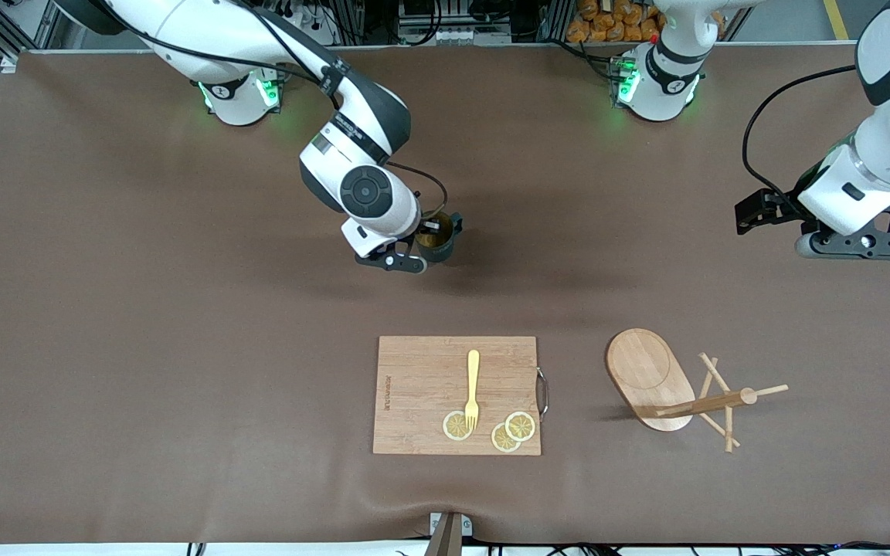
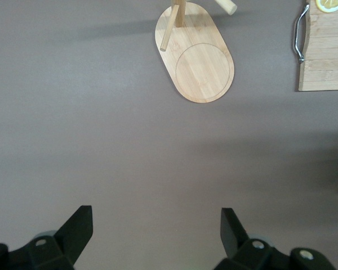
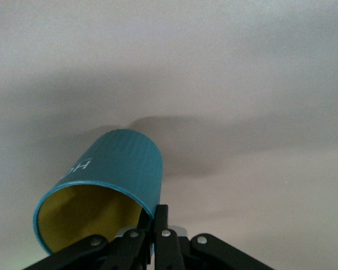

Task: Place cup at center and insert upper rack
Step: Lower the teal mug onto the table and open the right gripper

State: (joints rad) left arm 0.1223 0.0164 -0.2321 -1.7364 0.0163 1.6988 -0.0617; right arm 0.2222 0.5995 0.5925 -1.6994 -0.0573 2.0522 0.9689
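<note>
My right gripper [image 1: 431,241] reaches out over the middle of the table [image 1: 144,309] and pinches the rim of the cup [image 1: 436,238], holding it up over the table. The cup is teal and ribbed, yellow inside. The upper rack [image 1: 681,390] stands near the cutting board [image 1: 456,394], toward the left arm's end. My left gripper [image 2: 155,233] waits, fingers wide apart, over bare table near the rack.

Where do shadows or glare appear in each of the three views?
Front view: green glow at both arm bases, soft shadow beside the cup. Left wrist view: faint shadow by the upper rack. Right wrist view: the cup's blurred shadow on pale, washed-out table.
</note>
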